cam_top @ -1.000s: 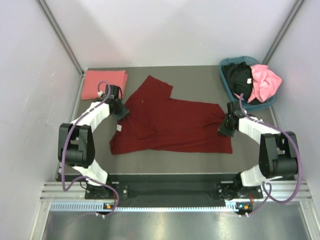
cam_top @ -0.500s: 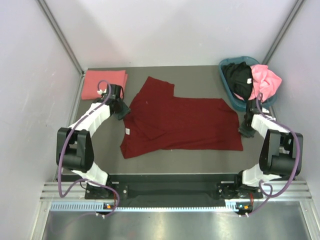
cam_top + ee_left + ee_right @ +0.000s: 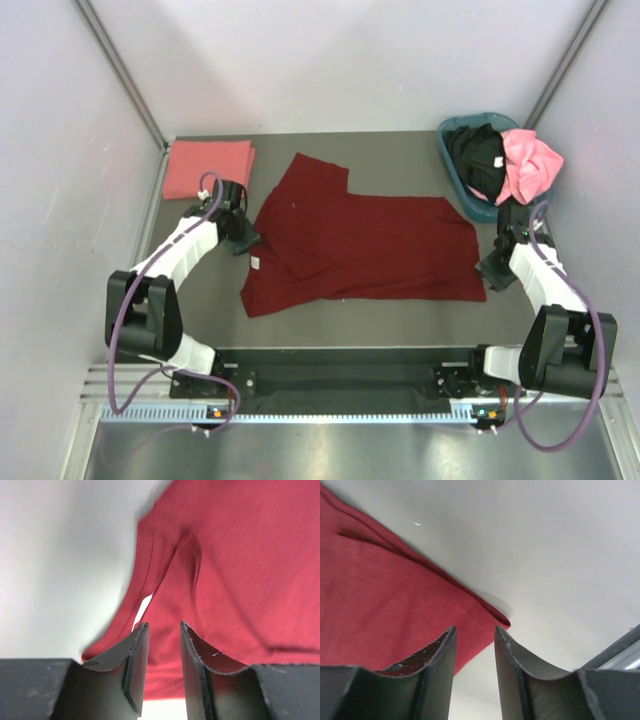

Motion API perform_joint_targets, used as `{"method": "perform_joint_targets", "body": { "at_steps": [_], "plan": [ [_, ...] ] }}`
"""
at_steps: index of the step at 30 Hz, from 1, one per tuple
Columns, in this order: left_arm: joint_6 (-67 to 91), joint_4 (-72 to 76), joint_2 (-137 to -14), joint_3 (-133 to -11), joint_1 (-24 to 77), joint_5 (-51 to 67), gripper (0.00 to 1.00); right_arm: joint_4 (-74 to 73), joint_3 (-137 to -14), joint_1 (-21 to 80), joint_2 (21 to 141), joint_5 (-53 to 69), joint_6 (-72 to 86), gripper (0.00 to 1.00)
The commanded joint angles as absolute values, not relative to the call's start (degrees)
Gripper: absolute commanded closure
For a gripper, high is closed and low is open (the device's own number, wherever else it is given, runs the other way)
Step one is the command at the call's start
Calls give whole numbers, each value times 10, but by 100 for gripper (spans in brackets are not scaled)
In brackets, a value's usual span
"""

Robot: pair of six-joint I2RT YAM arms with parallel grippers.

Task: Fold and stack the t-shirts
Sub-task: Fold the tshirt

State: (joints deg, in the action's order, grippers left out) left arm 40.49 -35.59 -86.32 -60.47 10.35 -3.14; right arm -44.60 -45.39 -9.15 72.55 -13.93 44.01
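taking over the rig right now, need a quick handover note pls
The left gripper has its jaws open over the left edge of the maroon t-shirt, gripping nothing.
The right gripper has its jaws open at that shirt's near right corner, gripping nothing.
Done: the salmon-pink t-shirt lies folded at the table's far left corner.
Left: the maroon one is only partly folded. The black t-shirt and the bright pink t-shirt sit crumpled in the basket.
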Motion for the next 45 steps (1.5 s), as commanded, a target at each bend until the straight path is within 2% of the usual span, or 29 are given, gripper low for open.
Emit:
{"method": "perform_joint_targets", "body": {
  "at_steps": [1, 11, 14, 15, 17, 18, 19, 21, 27, 36, 41, 42, 43, 45],
  "plan": [
    [398, -372, -834, -561, 105, 24, 64, -446, -432, -92, 711, -143, 480, 62],
    [426, -348, -807, -482, 105, 44, 61, -378, -399, -92, 766, -134, 504, 62],
    [432, -328, -816, -465, 105, 47, 62, -358, -381, -93, 777, -143, 504, 64],
    [432, -324, -817, -463, 105, 50, 63, -356, -378, -94, 779, -147, 498, 67],
    [432, -314, -831, -463, 105, 47, 68, -357, -375, -95, 775, -156, 493, 75],
    [431, -311, -836, -466, 105, 44, 71, -359, -374, -96, 771, -159, 486, 85],
    [429, -310, -846, -468, 105, 34, 86, -365, -375, -96, 765, -170, 483, 90],
    [426, -313, -855, -482, 105, 18, 100, -394, -380, -96, 743, -186, 471, 100],
    [427, -309, -872, -497, 104, -56, 100, -461, -405, -98, 693, -249, 436, 100],
    [433, -316, -887, -526, 104, -79, 100, -467, -378, -98, 718, -228, 440, 100],
    [430, -332, -912, -555, 104, -74, 100, -470, -377, -97, 704, -222, 455, 83],
    [431, -337, -916, -559, 104, -66, 98, -470, -380, -97, 701, -217, 453, 81],
    [429, -340, -916, -563, 104, -65, 89, -471, -382, -98, 693, -205, 447, 80],
    [418, -351, -909, -575, 104, -66, 78, -469, -395, -95, 684, -188, 427, 78]
  ]
}}
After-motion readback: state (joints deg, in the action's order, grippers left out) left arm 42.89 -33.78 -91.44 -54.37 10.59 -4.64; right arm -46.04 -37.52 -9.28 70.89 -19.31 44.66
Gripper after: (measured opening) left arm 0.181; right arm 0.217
